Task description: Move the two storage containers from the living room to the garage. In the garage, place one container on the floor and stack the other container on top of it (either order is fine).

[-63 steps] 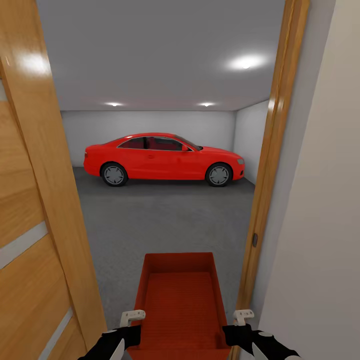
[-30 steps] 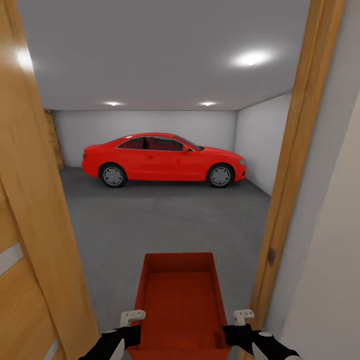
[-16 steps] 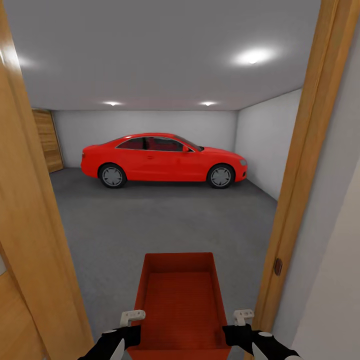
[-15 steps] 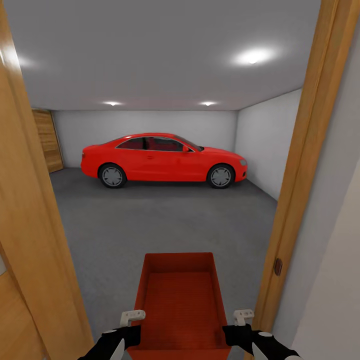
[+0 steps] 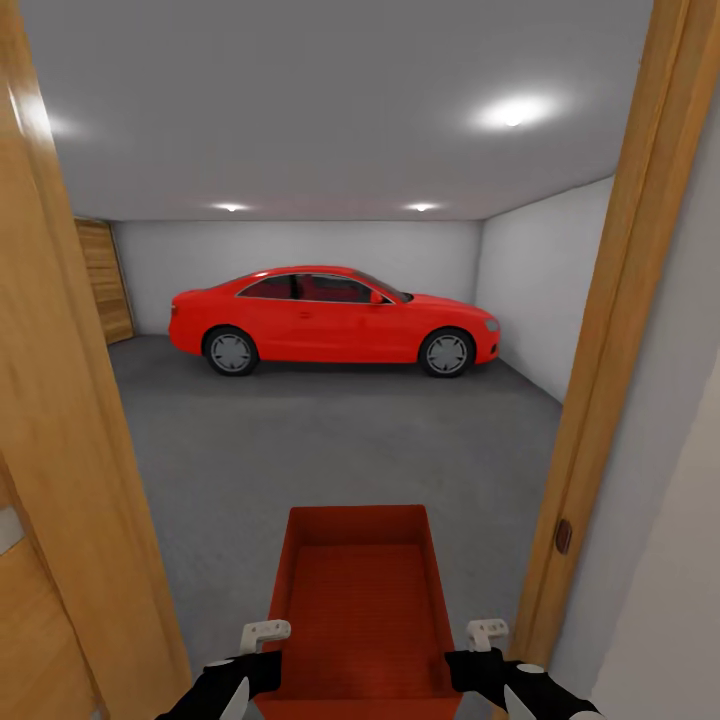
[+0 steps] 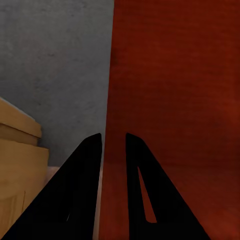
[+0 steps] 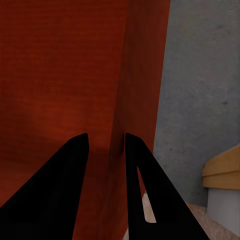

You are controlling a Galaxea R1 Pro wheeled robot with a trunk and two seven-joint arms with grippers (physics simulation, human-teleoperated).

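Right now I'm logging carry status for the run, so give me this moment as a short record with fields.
location: in a wooden doorway, facing the garage
carried item: one storage container, orange-red, open top, nothing inside
left gripper: fingers astride the container's side wall, shut on it
right gripper: fingers astride the opposite side wall, shut on it
ahead: grey concrete floor, then a red car side-on by the back wall
second container: not seen here

A matt, finely ribbed storage container (image 5: 360,610) sat between glossy varnished wooden door frames (image 5: 610,330), above rough speckled concrete floor (image 5: 330,440), a shiny car (image 5: 335,318) beyond.
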